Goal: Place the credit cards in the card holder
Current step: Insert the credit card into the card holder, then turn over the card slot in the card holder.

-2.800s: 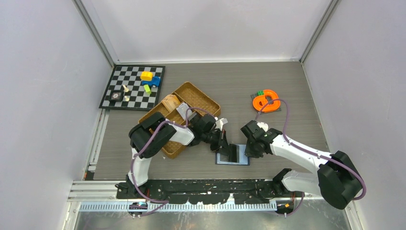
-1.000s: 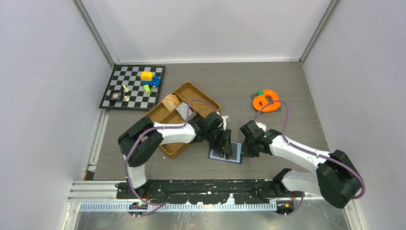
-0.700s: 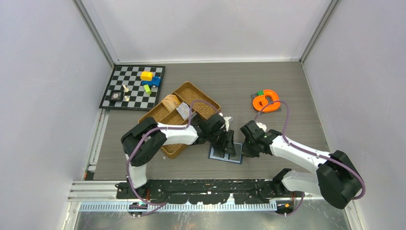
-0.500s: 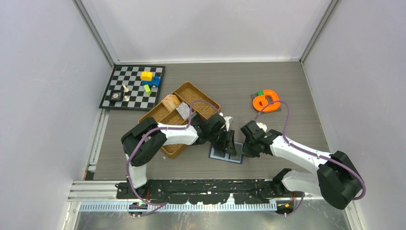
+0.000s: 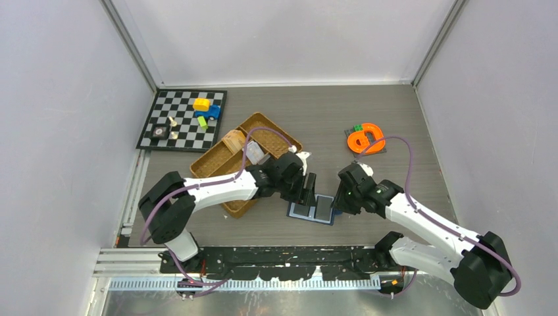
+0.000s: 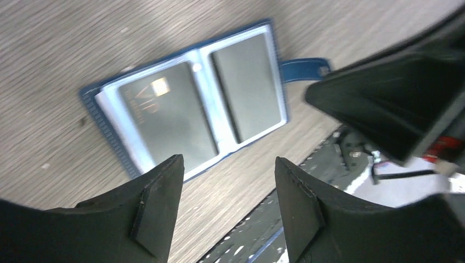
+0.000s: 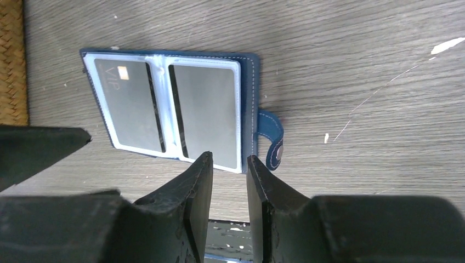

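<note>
Lying open and flat on the table close to its front edge, the card holder (image 5: 313,210) is a small navy folding wallet with stitched borders, a lighter blue lining and clear plastic sleeves. Its rounded snap tab (image 7: 271,139) juts from one side onto the bare surface. Two credit cards (image 7: 205,112), thin, matt, dark grey rectangles, sit one in each sleeve, side by side across the central fold. One bears a small gold chip and pale letters reading VIP; the other is plain.

The left gripper (image 5: 308,191), black hard plastic with blunt wedge-shaped fingers, hangs over the holder's left edge, fingers spread wide with nothing between them. The right gripper (image 5: 337,201), of the same make, hovers just beside the tab side, its fingers parted by only a narrow gap and likewise empty.

The table (image 5: 316,112) is grey with a fine wood grain running left to right and a few pale scuffs. Beyond the left gripper lies a woven brown tray (image 5: 217,164) with dividers, its contents too small to make out. Farther back, an orange looped toy (image 5: 366,138) rests at the right. A black-and-white chequered board (image 5: 187,139) carrying small coloured blocks occupies the far left corner. Plain pale walls with metal corner posts close the space.
</note>
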Controlling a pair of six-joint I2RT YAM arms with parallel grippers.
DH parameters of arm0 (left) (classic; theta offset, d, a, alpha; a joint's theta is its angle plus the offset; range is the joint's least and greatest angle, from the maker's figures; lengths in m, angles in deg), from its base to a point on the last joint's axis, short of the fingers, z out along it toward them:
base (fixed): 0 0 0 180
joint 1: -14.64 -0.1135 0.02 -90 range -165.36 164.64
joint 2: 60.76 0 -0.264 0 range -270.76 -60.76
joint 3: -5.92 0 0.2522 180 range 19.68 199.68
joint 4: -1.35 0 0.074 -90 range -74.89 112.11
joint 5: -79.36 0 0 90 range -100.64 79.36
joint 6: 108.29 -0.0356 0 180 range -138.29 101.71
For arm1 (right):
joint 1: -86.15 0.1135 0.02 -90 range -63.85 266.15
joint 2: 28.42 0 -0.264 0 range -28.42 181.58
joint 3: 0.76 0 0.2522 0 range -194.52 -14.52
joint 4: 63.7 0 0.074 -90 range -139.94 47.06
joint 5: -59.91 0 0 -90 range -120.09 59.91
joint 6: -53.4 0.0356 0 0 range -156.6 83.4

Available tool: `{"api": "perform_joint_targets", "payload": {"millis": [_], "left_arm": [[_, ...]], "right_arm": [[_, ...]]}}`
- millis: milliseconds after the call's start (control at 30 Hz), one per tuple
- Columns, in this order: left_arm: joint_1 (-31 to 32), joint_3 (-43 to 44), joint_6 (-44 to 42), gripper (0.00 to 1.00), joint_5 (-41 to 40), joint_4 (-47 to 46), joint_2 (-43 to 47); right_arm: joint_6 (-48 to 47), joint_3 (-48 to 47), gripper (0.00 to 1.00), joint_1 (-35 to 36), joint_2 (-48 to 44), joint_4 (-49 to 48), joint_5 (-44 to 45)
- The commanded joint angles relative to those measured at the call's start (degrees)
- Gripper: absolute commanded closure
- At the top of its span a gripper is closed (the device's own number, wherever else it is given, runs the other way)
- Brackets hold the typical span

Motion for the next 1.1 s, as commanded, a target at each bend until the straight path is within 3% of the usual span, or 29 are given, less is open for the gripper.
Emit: {"api": "perform_joint_targets", "payload": {"millis": [0,667,1067], "left_arm": [[-0.04,1.28,-2.37,0.36,-7.35,9.19,-0.21],[-0.40,-1.42,-1.93,0.37,-9.01,7.95,-4.35],[-0.48,-2.74,-1.62,0.46,-5.88,5.16,-5.29]], "right_arm": [[1.07,-0.58,0.67,0.17,-0.62,-2.36,-2.42],[2.22,4.86,0.74,0.13,7.83,-12.15,-4.28],[2.00,4.80,0.83,0.22,5.26,-12.84,-4.95]]}}
